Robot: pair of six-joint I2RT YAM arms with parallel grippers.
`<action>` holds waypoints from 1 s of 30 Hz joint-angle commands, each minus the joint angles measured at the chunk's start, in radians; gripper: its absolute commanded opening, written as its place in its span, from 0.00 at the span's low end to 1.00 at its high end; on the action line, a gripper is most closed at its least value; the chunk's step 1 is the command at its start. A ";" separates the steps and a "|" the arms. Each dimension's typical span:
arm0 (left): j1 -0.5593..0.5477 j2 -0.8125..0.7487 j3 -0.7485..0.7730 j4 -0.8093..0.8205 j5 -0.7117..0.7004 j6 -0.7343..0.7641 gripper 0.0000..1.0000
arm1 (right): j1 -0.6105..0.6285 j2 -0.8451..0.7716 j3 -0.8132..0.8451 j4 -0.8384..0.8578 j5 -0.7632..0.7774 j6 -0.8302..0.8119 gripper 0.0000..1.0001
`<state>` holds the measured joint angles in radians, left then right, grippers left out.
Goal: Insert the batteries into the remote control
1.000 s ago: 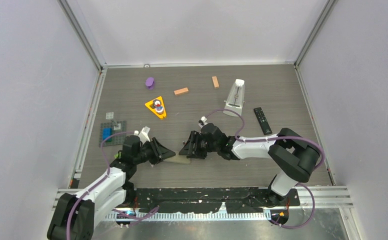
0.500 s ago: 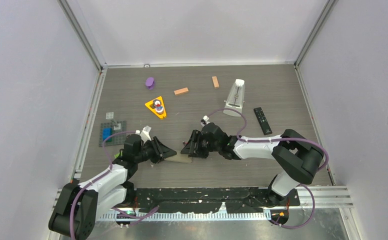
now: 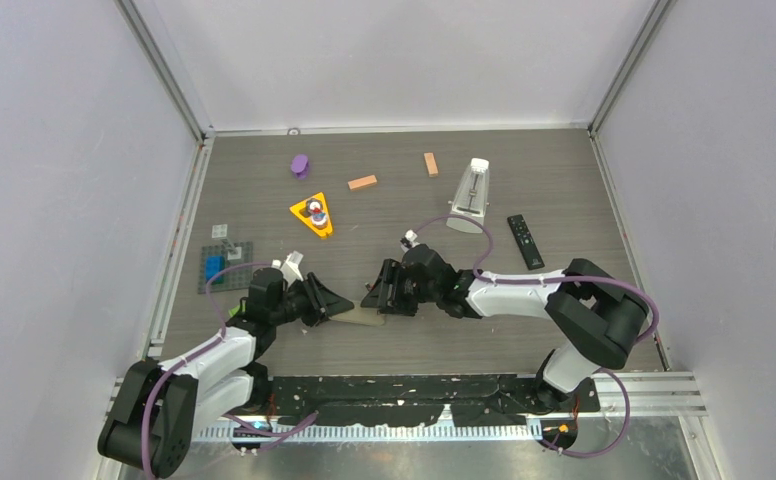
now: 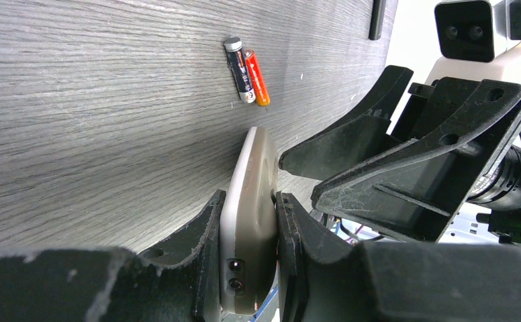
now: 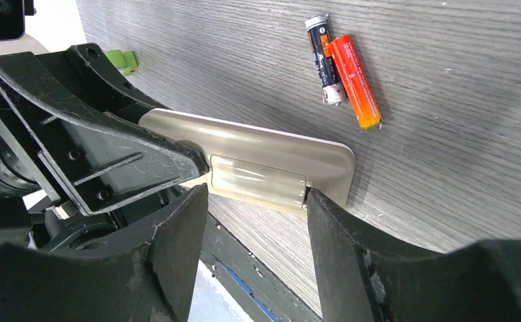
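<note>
Change over the last second: my right jaws have opened a bit and that arm has nudged slightly. The left has not budged. I read it as the right resetting its bite on the cover, so we're at the opening step, not loading.

Left to right:
- Left gripper (image 4: pixel 248 221): closed narrow on the remote (image 5: pixel 258 157), pinching it by its flat faces near one end and holding it just above the table (image 3: pixel 524 320), back face toward the right arm.
- Cover (image 5: pixel 258 180): looks seated flush in the back. That's my read. I can't see a gap.
- Right gripper (image 5: pixel 256 194): jaws apart, nothing held, one finger at either end of the cover. I can't tell whether the tips touch the plastic.
- Batteries (image 5: pixel 342 67): two, a dark one (image 5: pixel 325 60) and a red-orange one (image 5: pixel 355 80), lying side by side and touching, flat on the table just past the remote's free end. Neither gripper is on them.

Containers:
- Yellow tray (image 3: pixel 300 210), far side: a few small round bits sit in it, too small to identify. They're not the two I need.
- Remote's battery bay: shut as far as I can see, so I judge it empty. Nothing is loaded yet.

Next, as I see it: get the cover off while the left keeps the grip, then pick the batteries one at a time. Risk: the cover slips and knocks the pair away.
</note>
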<state>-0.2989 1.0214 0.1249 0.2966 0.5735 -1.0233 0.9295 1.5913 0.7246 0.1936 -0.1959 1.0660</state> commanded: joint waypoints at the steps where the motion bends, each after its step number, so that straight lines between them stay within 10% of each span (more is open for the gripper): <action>1: -0.002 0.021 -0.035 -0.116 -0.098 0.051 0.00 | -0.003 0.012 0.039 0.006 0.014 -0.015 0.62; 30: -0.002 0.033 -0.049 -0.064 -0.090 0.010 0.00 | -0.027 0.044 -0.119 0.227 -0.056 0.110 0.62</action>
<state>-0.2962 1.0332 0.1143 0.3302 0.5671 -1.0485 0.8993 1.6299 0.6472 0.4091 -0.2630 1.1591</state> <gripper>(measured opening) 0.285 0.620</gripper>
